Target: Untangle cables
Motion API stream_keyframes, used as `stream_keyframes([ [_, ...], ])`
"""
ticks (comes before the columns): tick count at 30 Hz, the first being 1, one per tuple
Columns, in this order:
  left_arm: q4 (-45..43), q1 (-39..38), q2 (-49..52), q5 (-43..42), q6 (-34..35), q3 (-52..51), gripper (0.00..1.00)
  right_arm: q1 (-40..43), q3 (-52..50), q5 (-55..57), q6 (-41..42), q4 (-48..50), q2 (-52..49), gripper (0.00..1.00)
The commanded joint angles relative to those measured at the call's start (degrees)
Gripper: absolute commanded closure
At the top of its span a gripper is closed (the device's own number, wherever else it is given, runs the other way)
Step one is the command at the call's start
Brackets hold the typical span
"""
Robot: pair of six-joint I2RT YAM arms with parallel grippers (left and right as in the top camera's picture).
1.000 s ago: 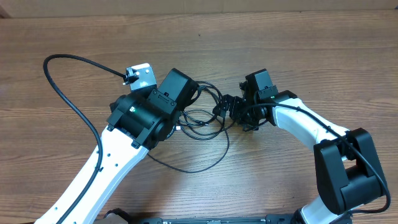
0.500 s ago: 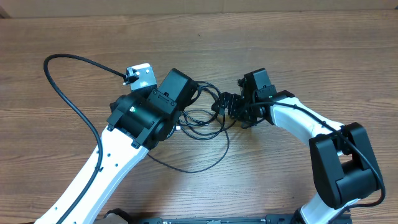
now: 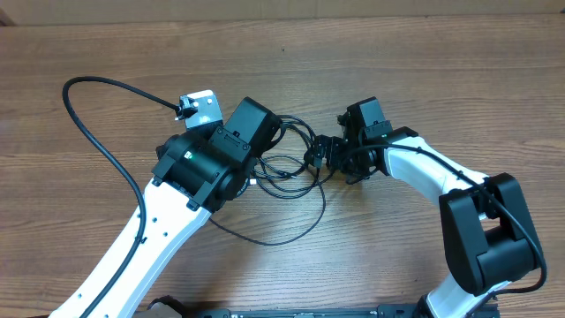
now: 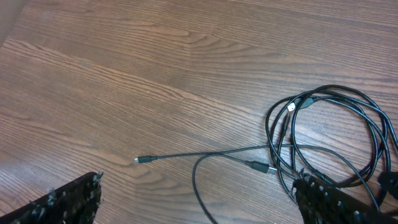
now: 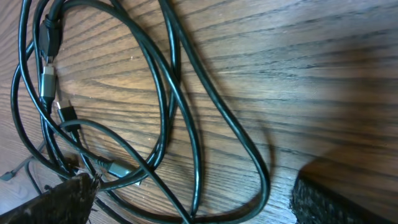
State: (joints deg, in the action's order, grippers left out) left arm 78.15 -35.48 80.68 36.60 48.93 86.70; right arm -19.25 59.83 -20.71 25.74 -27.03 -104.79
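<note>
Left gripper [image 4: 199, 202]: jaws spread wide, nothing held. Right gripper [image 5: 199, 196]: likewise spread and empty, close over the loops. Cables [image 3: 291, 166] lie bunched between the two; from overhead both wrists hide part of the bunch. Fingertips show at the bottom of the wrist frames. Table [image 3: 424, 71]: brown woodgrain.

Seen from overhead, the right arm [image 3: 424, 172] now sits slightly nearer the cables [image 3: 287, 172] and slightly nearer the far side of the table [image 3: 441, 62] than it did one second ago. Its large black joint block [image 3: 490, 234] near the bottom of the picture has shifted the same way. The right gripper [image 3: 322, 155] edged up toward the tangle half a second ago and has since dropped back a touch, ending just beside the outer loops
</note>
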Motion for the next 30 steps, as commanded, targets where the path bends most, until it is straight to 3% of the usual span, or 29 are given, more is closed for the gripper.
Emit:
stream_keyframes([
  [1, 0.0, 0.5, -0.7, 0.0, -1.1, -0.3, 0.0, 2.1, -0.6, 3.0, -0.7, -0.9, -1.9, 0.0],
  [18, -0.7, 0.7, -0.5, 0.9, -1.1, -0.3, 0.0, 1.6, -0.6, -10.8, 6.6, 9.3, -1.9, 0.0],
  [30, -0.5, 0.7, -0.4, 1.5, -1.2, -0.3, 0.0, 1.5, -0.6, -17.0, 8.2, 8.4, -1.9, 0.0],
])
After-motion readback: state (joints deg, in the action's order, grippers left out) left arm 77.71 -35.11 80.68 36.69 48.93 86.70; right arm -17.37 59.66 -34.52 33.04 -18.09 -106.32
